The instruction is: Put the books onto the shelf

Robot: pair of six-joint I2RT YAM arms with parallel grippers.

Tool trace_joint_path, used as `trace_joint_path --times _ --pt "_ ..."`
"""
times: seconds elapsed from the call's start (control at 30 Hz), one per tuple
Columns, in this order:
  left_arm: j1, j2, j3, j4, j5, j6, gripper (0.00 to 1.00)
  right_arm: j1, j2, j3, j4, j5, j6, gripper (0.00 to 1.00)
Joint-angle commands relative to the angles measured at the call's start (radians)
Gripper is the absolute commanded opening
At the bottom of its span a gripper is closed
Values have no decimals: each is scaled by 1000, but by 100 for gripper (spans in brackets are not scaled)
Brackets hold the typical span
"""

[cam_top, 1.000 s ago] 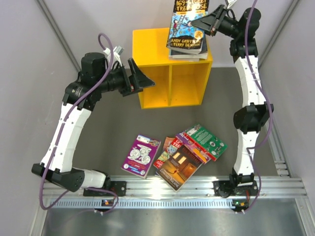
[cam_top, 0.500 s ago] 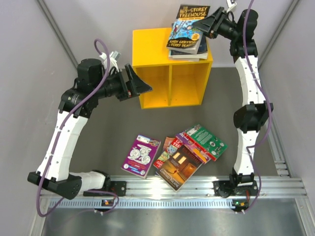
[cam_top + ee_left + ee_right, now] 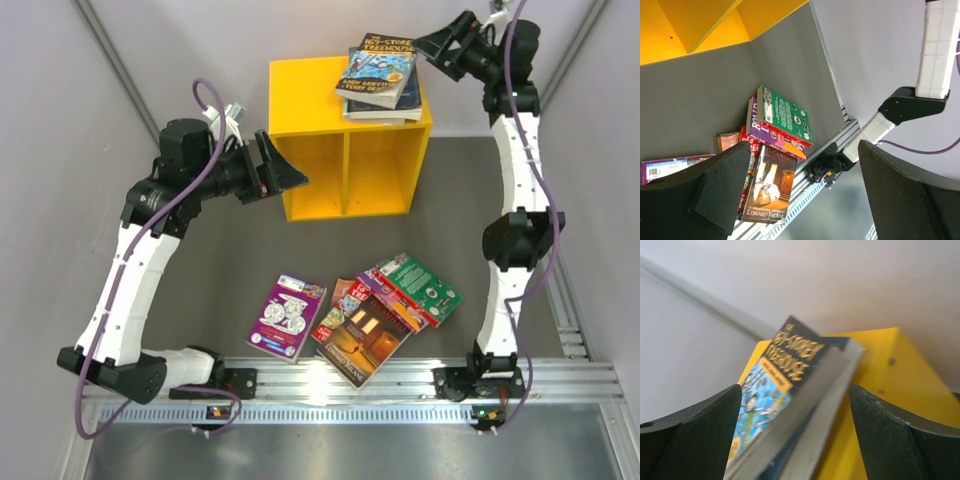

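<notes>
Top of yellow shelf (image 3: 300, 90): stacked books (image 3: 378, 80) fill the right half; left half bare.
Grey mat (image 3: 210, 280), lower centre: loose books (image 3: 362, 312) crowd it.

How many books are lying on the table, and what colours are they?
Purple: 2, the lone purple book and the Roald Dahl book
Green book: 1
Red book: 1
Dark brown book: 1
Orange book, mostly hidden: 1
Total: 6
</notes>
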Motion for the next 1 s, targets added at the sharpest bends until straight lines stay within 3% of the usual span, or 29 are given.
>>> trace_joint_path --times 0.0,0.13,0.27,0.3,0.37,0.4,0.47,0.5,0.57,0.6,0.63,0.8,0.97 --pt "0 29 47 12 -28 27 93 -74 -125 -2 -73 135 -99 88" --pt "0 67 93 9 -83 30 93 -102 -186 -37 -156 253 -171 89" --pt "1 174 241 -44 -280 48 91 -102 -374 -291 -130 340 -196 83" --pt "1 199 272 -54 -301 57 89 -102 -402 -325 -122 338 -198 62" --pt "1 275 373 -48 -334 59 84 -99 -477 -418 -127 335 -184 37" --pt "1 303 411 -41 -342 59 80 -96 -500 -452 -127 336 -178 18" --pt "1 384 526 -32 -354 54 71 -71 -580 -552 -133 358 -178 3" --pt "1 409 557 -23 -376 53 62 -59 -605 -580 -128 369 -184 0" --pt "1 463 602 29 -405 38 43 2 -638 -630 -122 405 -196 0" --pt "1 477 602 58 -441 28 6 16 -637 -632 -125 405 -199 0" --pt "1 487 602 104 -460 19 0 39 -631 -628 -146 407 -201 0" --pt "0 581 590 244 -505 -51 0 110 -560 -539 -255 479 -230 0" --pt "-11 673 623 334 -581 -68 0 156 -513 -441 -424 658 -291 0"
